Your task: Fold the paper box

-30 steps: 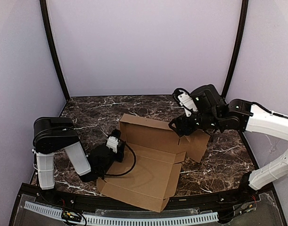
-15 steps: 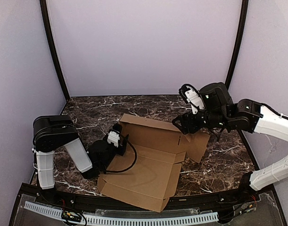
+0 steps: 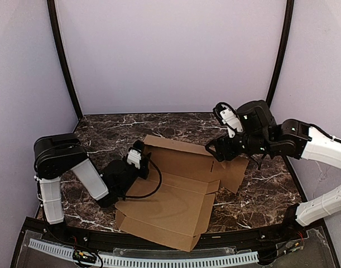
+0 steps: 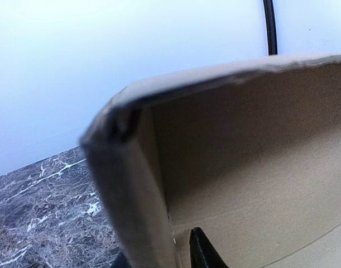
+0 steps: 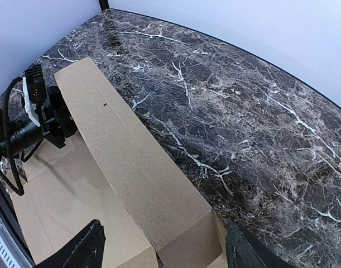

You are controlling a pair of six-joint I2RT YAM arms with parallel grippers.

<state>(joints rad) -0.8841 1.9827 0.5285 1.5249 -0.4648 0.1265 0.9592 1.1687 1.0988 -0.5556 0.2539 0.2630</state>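
1. The dark marble table (image 3: 103,131) fills the floor of the cell, with pale walls around it from 9 through 12 to 3 o'clock.
2. The paper box (image 3: 176,195) lies at the middle of the table, partly folded. Its base is flat, its rear wall stands up on the 12 o'clock side, and a flap sticks out toward 3 o'clock. A front panel reaches toward 6 o'clock, close to the table's near edge.
3. The right arm (image 3: 304,139) comes in from 3 o'clock, stretched out above the table toward the rear wall's right end.
4. The left arm (image 3: 64,162) lies low at 9 o'clock, with its forearm slanting down to the box's left rear corner.
5. The right gripper (image 3: 214,151) is at the top edge of the rear wall near its 3 o'clock end. In the wrist view its fingers (image 5: 83,245) are spread wide, one on either side of the thin cardboard, and do not pinch it.
6. The left gripper (image 3: 141,163) is at the corner where the short left wall meets the rear wall. One black finger (image 4: 199,251) shows inside that corner, and I cannot tell whether the jaws clamp the wall.
7. A black cable (image 3: 153,187) loops from the left gripper over the box's base.
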